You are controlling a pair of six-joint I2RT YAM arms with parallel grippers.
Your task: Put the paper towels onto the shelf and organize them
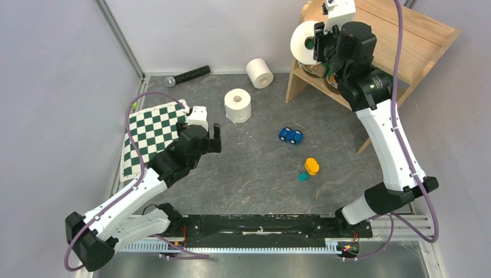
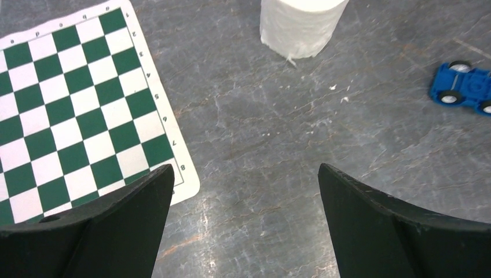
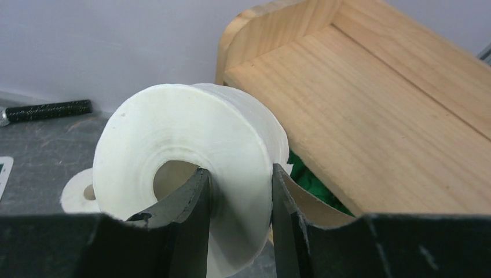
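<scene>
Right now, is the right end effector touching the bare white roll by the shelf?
Touching. Right wrist view: the right end effector pinches the wall of the roll, one finger in the core, one outside.

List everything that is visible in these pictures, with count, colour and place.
shelf: 1, light wood, far right.
bare rolls: 2, white, one standing and one lying on the table, far middle.
held roll: 1, white, beside the shelf, left end.
wrapped rolls: count hidden, green, lower tier.
microphone: 1, black, far wall.
checkerboard mat: 1, green-white, left.
toy car: 1, blue, centre.
small toy: 1, orange-teal, near the car.
left gripper: open, above the table.
right gripper: shut on the held roll.
</scene>
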